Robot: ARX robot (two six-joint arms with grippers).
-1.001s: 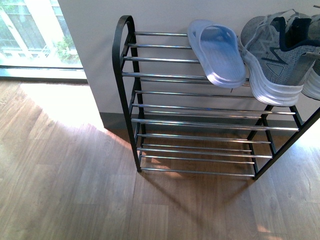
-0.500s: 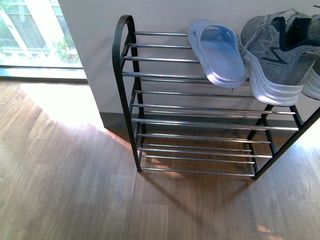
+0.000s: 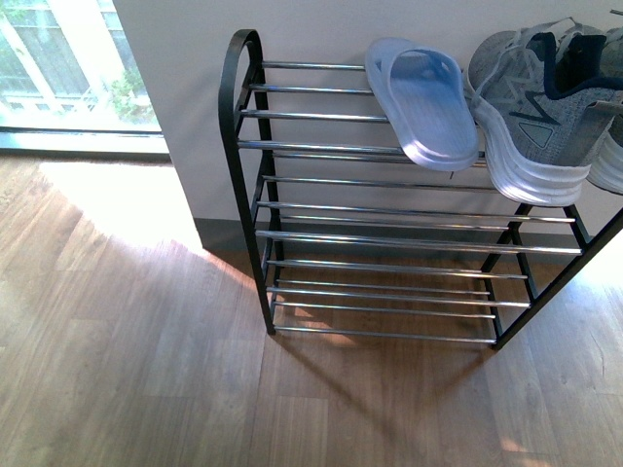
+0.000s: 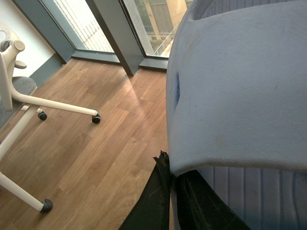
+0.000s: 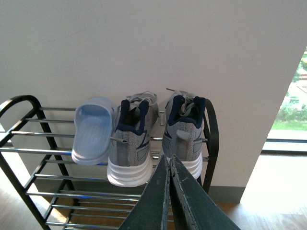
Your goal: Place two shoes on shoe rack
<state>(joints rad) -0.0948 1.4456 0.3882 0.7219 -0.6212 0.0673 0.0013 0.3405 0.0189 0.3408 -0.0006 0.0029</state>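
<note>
While left gripper [image 4: 172, 184] clamps sandal [image 4: 240, 86], no readable writing

Looks like an office or lab room staged as a home entryway. Wood-plank floor [image 3: 127, 370], plain white wall [image 5: 144, 43] with a grey skirting strip. Floor-to-ceiling windows [image 4: 96, 24] in dark frames, daylight on the planks, greenery and a building outside. A white swivel chair [image 4: 19, 96] on castors stands near the glass. The domestic part is a black shoe rack [image 3: 243, 146] against the wall, holding a blue slide [image 3: 423, 102] and grey sneakers [image 5: 132, 139].
</note>
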